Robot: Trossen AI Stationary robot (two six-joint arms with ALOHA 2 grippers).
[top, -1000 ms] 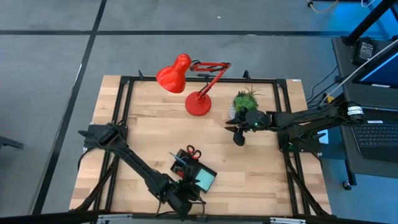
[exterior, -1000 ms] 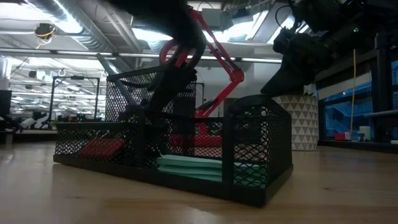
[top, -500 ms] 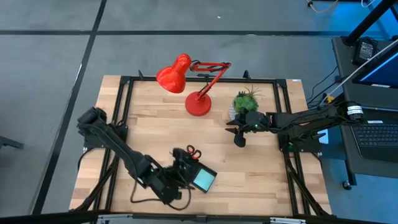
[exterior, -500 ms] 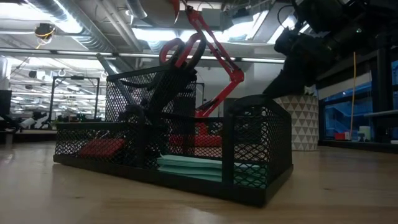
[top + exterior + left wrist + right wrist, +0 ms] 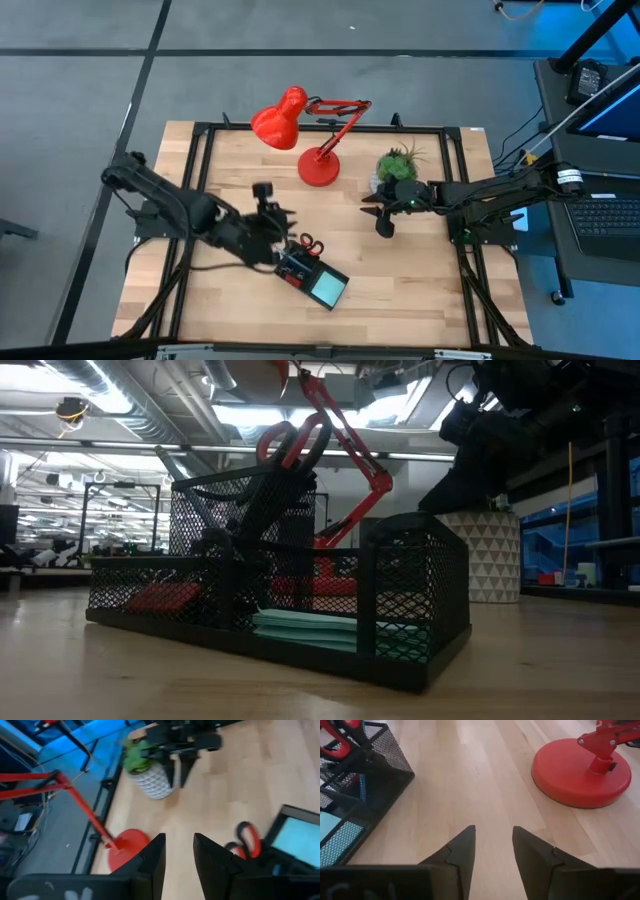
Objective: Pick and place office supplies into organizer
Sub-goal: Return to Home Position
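Note:
The organizer (image 5: 312,277) is a black mesh tray, seen side-on in the low view (image 5: 280,600). Red-handled scissors (image 5: 310,243) stand handles-up in its tall compartment (image 5: 292,442). A light blue sticky-note pad (image 5: 327,289) lies flat in one section (image 5: 310,628), and a red piece (image 5: 165,597) lies in another. My left gripper (image 5: 272,212) hovers open just left of the organizer, holding nothing; its wrist view (image 5: 179,852) shows the scissors (image 5: 245,840) beside it. My right gripper (image 5: 383,215) waits open near the plant (image 5: 494,837).
A red desk lamp stands at the table's far side on its round base (image 5: 319,167) (image 5: 580,772). A green plant in a white pot (image 5: 398,160) (image 5: 147,777) sits right of it, close to my right gripper. Bare wood lies between the lamp and the organizer.
My left arm has drawn back from above the scissors' handles, rising out of the low view and swinging from the table's near edge toward the left and far side. The scissors stay upright in the tall compartment.

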